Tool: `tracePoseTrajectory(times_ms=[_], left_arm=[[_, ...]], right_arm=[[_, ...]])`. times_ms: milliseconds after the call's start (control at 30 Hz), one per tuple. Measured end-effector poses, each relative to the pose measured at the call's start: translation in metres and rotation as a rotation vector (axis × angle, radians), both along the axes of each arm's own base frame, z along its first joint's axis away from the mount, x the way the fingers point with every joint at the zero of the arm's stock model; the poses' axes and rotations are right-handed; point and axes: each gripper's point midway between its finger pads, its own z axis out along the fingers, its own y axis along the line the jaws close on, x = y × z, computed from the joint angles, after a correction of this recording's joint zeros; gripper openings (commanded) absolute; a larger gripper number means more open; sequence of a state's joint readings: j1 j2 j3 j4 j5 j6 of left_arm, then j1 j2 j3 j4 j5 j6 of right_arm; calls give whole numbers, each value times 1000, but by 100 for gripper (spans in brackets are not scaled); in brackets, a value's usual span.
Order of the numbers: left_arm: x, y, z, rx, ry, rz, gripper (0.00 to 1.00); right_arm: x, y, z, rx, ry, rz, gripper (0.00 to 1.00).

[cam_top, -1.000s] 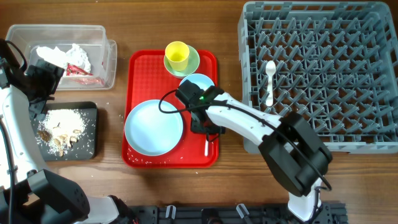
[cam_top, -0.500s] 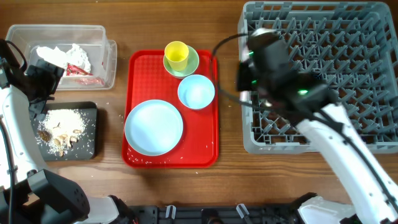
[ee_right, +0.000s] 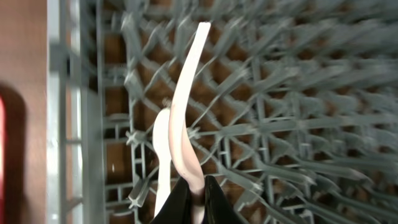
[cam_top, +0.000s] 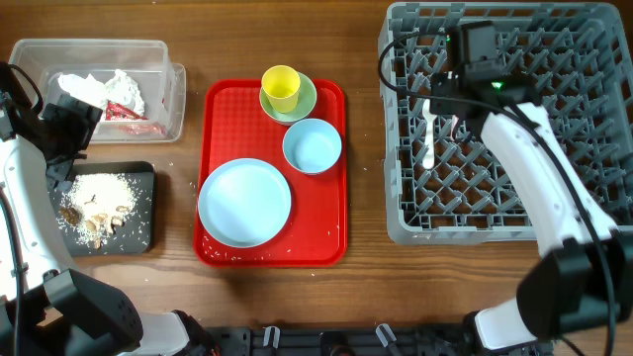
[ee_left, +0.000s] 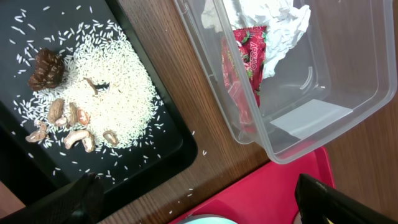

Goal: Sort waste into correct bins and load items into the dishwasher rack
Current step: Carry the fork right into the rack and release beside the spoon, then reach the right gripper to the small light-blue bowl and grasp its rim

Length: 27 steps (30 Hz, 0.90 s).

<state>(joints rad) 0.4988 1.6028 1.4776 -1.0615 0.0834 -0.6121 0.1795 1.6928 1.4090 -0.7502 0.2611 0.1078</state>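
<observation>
My right gripper [cam_top: 456, 117] is shut on the white plastic fork [ee_right: 185, 106] and holds it over the left part of the grey dishwasher rack [cam_top: 554, 178]. The white spoon [cam_top: 428, 129] lies in the rack just beside it, and also shows in the right wrist view [ee_right: 162, 163]. The light blue plate [cam_top: 244, 203], the light blue bowl [cam_top: 313, 145] and the yellow cup [cam_top: 282, 87] in the pale green bowl [cam_top: 305, 103] sit on the red tray [cam_top: 331, 232]. My left gripper [ee_left: 199, 214] is open and empty over the table between the black tray [ee_left: 25, 143] and the clear tub.
The clear tub [cam_top: 168, 94] at the back left holds white napkins [cam_top: 117, 87] and the red-and-white wrapper [ee_left: 249, 56]. The black tray [cam_top: 143, 232] holds rice and brown food scraps [ee_left: 65, 121]. Crumbs lie along the red tray's left edge.
My right arm has lifted the fork off the red tray's front right and swung it over the rack's left side. The left arm has not moved.
</observation>
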Motion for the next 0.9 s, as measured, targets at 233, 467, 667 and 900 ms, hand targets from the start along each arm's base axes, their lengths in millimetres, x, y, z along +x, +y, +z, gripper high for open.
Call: tracePoseTrajectory(times_ms=[233, 467, 667, 900], left_arm=[[0, 0, 0, 0, 0, 0, 100], [0, 0, 0, 0, 0, 0, 100], [0, 0, 0, 0, 0, 0, 100], [0, 0, 0, 0, 0, 0, 100]], right_arm=[[-3, 31, -30, 89, 103, 189, 35], [-9, 36, -32, 115, 129, 205, 38], [-17, 63, -32, 280, 153, 231, 38], [-11, 169, 24, 656, -4, 535, 64]])
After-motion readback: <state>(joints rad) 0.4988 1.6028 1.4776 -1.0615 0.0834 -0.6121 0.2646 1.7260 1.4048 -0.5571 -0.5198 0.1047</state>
